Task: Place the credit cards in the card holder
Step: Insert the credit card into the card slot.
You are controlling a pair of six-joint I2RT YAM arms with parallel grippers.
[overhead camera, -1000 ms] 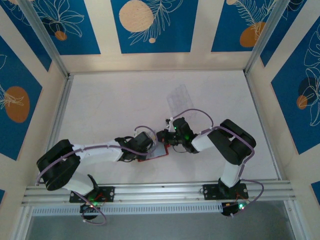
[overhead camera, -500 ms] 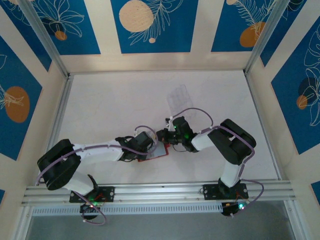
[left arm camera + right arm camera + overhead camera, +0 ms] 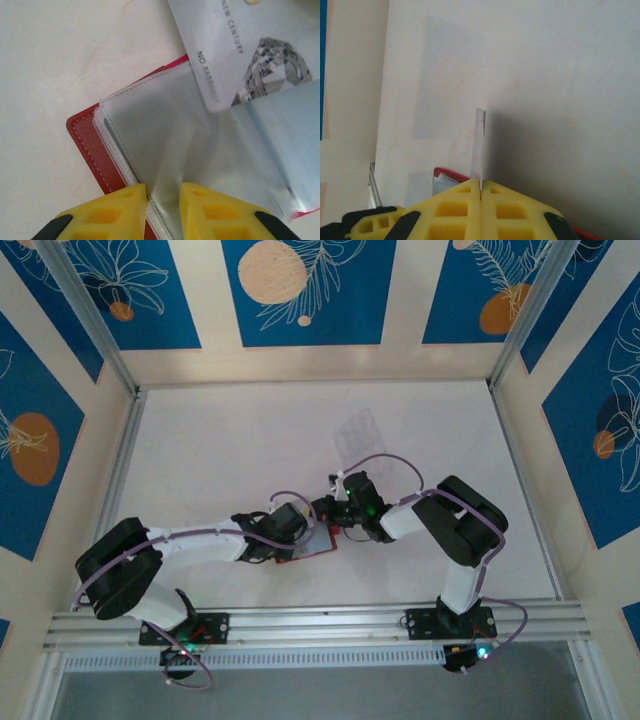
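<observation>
1. Red wallet (image 3: pixel 312 550) lies open on the worktop (image 3: pixel 220 450), approx. centre, nearer the near edge.
2. Left gripper (image 3: pixel 163 192) is clenched on a clear sleeve of the wallet, yellow fingers almost meeting.
3. Right gripper (image 3: pixel 480 187) is clamped tight on a pale card (image 3: pixel 479 145), held edge-on.
4. Card's lower end overlaps the sleeves; can't tell if it's inside.
5. Clear tray (image 3: pixel 358 432) sits apart, twd. the far edge.

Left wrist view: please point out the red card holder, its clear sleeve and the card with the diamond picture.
card holder (image 3: pixel 82 134), left wrist view, red cover's left corner.
clear sleeve (image 3: pixel 165 140), left wrist view, its frosted middle.
card (image 3: pixel 235 50), left wrist view, printed face.
</observation>
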